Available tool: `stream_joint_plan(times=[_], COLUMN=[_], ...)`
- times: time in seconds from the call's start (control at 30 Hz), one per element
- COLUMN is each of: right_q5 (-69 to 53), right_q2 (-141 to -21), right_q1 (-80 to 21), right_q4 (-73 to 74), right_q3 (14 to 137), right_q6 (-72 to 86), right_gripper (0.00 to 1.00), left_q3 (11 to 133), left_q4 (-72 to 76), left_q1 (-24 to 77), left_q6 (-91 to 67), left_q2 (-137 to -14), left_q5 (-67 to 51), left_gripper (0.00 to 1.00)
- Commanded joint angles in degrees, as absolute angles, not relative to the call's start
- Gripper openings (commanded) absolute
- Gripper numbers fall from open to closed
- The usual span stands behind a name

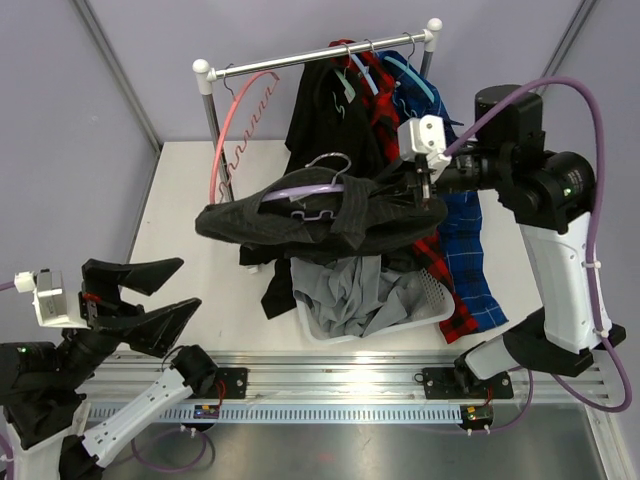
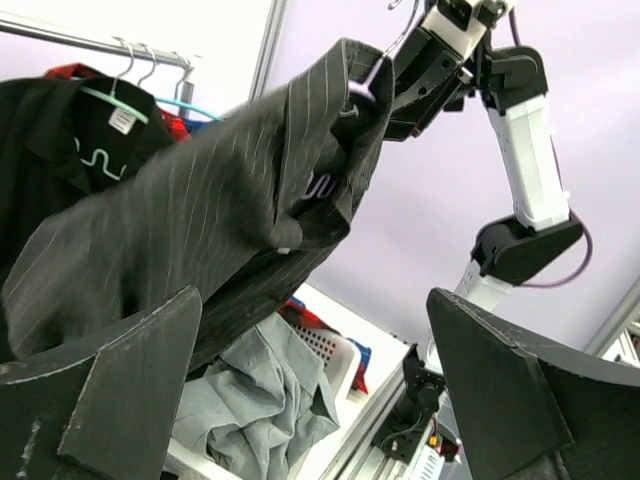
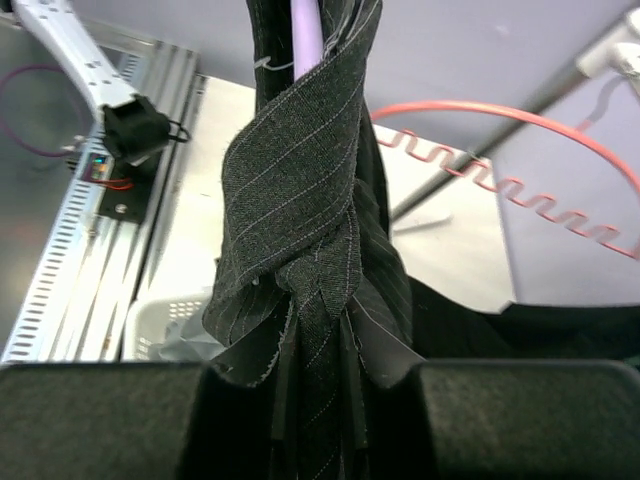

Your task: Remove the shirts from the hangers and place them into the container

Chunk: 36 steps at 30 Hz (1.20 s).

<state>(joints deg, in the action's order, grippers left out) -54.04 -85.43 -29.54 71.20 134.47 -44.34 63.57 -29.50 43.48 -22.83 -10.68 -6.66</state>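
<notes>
Nearest, the left gripper point(image 1: 186, 284) stood wide open and empty, while the right gripper point(image 1: 428, 193) pinched the dark shirt point(image 1: 290, 225), on its purple hanger point(image 1: 300, 190), above the white basket point(image 1: 432, 292) holding a grey shirt point(image 1: 350, 295).

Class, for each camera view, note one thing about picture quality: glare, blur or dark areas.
Top view: glare on the metal base rail at the bottom. Left wrist view: wall washed out at upper left, dark pinstriped shirt blurred. Right wrist view: the right hand is a near-black mass along the bottom.
</notes>
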Motion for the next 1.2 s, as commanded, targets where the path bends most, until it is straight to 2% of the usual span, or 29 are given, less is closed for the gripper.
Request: stream_joint_plan(times=[0.0, 0.13, 0.33, 0.57, 0.63, 0.87, 0.9, 0.97, 1.17], right_q5=[-53.7, -52.1, -44.6, -42.0, -42.0, -44.0, -44.9, -45.5, -46.5], right_q2=[-86.5, -89.6, -97.0, -102.5, -102.7, -101.9, -101.7, -101.4, -101.1], right_q1=[-34.9, -39.7, -49.7, -51.3, -51.2, -51.2, -51.3, -51.3, -51.3], right_q4=[65.8, 66.5, 73.8, 75.4, 74.9, 74.9, 75.1, 75.1, 75.1], right_q3=[131.7, 129.9, 133.8, 138.9, 139.7, 139.4, 139.6, 139.3, 139.0], right_q6=[-41.4, -42.7, -51.7, -55.5, -56.0, -57.2, -57.3, -57.2, -57.0], right_gripper=[0.00, 0.00, 0.00, 0.00, 0.00, 0.00, 0.00, 0.00, 0.00], left_q3=[65.0, 68.3, 77.2, 73.7, 72.5, 65.9, 64.4, 62.9, 60.2], left_q4=[-29.7, -34.5, -44.2, -50.4, -51.2, -49.0, -48.5, -47.8, -46.5], left_q1=[43.5, 43.5, 43.5, 43.5, 43.5, 43.5, 43.5, 43.5, 43.5], left_q6=[-21.2, -15.4, -0.4, 6.1, 6.2, 8.2, 8.7, 9.8, 9.3], left_q2=[-14.7, -18.5, -25.7, -30.8, -31.4, -27.3, -25.9, -24.9, -24.8], left_q5=[-9.4, -8.2, -6.8, -15.8, -16.1, -4.4, -3.3, -0.5, -5.5], left_gripper=[0.99, 0.99, 0.99, 0.99, 0.97, 0.91, 0.86, 0.84, 0.73])
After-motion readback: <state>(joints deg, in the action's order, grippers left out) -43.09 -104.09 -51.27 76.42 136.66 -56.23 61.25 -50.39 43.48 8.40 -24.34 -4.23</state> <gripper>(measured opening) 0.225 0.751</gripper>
